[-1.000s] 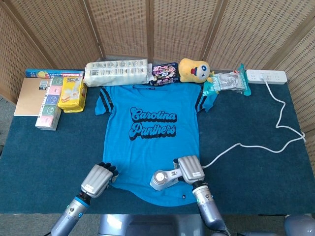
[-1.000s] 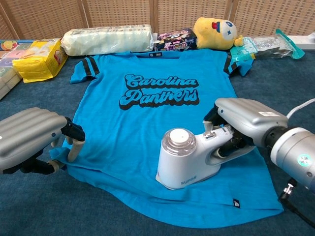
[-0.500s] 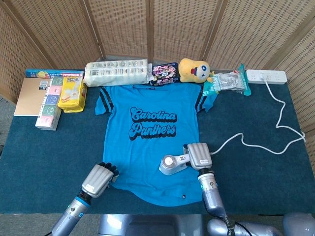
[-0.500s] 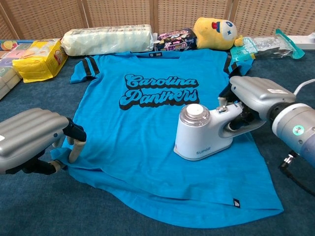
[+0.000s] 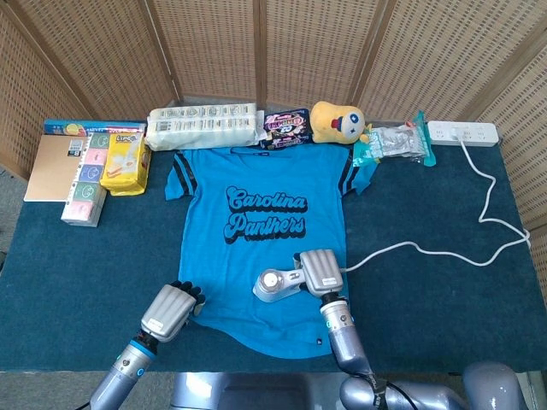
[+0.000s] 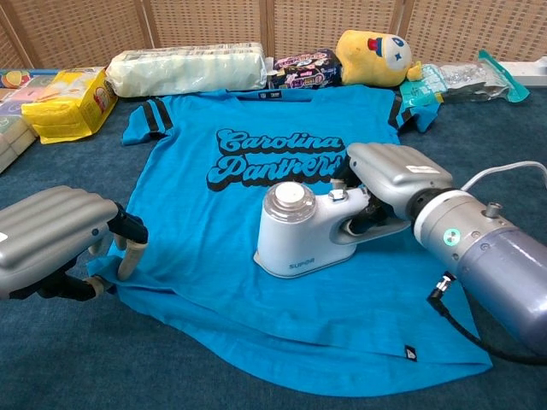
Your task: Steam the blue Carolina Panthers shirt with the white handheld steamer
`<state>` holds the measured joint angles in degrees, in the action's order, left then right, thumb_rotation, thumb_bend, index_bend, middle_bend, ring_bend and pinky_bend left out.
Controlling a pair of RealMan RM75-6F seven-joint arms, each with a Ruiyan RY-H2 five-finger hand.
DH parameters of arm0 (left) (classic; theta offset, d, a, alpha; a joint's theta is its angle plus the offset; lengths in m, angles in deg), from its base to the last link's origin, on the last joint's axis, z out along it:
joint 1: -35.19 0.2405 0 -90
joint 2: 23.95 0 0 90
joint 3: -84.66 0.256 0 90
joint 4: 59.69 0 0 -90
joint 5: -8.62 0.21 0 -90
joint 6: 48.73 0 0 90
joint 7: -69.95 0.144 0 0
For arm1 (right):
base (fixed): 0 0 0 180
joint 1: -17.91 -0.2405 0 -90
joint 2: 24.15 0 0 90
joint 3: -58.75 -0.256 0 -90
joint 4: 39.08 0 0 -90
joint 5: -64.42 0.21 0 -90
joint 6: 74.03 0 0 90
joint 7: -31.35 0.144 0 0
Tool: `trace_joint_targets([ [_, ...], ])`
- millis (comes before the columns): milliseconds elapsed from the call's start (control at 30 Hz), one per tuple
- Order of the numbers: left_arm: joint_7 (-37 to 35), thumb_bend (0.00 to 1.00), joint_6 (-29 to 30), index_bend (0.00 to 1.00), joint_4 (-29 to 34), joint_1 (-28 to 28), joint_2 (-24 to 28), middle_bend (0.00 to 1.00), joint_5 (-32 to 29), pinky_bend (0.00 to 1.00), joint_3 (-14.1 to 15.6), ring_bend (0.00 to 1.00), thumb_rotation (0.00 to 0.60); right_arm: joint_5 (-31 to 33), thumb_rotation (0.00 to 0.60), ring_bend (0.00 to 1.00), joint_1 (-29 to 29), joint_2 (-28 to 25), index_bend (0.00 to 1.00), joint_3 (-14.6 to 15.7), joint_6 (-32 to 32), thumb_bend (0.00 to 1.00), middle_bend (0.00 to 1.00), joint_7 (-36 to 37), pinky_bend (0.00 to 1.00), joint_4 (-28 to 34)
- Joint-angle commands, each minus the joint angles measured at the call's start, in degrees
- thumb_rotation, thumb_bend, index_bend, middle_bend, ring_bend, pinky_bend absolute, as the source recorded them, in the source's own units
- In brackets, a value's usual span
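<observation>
1. Shirt (image 6: 256,137) lies flat, print up, on the desk (image 5: 427,299), collar toward the far edge. Spread out like this, its whole front is open to the steamer.
2. Steamer (image 6: 299,232) stands base-down on the lower middle of the shirt, just below the "Panthers" lettering, so the steam face meets the cloth.
3. Right hand (image 6: 389,184) grips the steamer by its rear handle, fingers wrapped through the loop; nozzle end points toward the robot's left.
4. Left hand (image 6: 64,239) sits at the shirt's lower left hem, fingers (image 6: 128,256) curled down onto the edge. Likely pinning the fabric so it does not drag with the steamer; cloth is actually pinched.
5. White cord (image 5: 444,252) trails right to the power strip (image 5: 461,131), slack and clear of the shirt.
</observation>
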<state>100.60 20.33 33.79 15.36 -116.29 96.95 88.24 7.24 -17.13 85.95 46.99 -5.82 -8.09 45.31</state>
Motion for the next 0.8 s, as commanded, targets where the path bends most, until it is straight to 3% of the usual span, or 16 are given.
trace_joint_targets([
  [33,-0.13,0.48,0.00,0.66,-0.09,0.00,-0.02,0.53,0.06,0.49,0.06,0.44,0.600,-0.38,0.600,0.73,-0.37,0.31,0.68,0.05,-0.07,0.35,0.69,-0.34,0.69,-0.15],
  [367,-0.38,0.47,0.01,0.66,-0.31,-0.01,0.02,0.53,0.00,0.49,-0.01,0.44,0.600,-0.33,0.600,0.73,-1.88,0.38,0.68,-2.08,-0.08,0.35,0.69,-1.05,0.69,-3.23],
  [800,-0.06,0.48,-0.31,0.66,-0.44,-0.15,-0.26,0.53,-0.32,0.49,-0.13,0.44,0.600,0.02,0.600,0.73,-3.51,0.48,0.68,-5.03,-0.95,0.35,0.68,1.32,0.69,-11.83],
])
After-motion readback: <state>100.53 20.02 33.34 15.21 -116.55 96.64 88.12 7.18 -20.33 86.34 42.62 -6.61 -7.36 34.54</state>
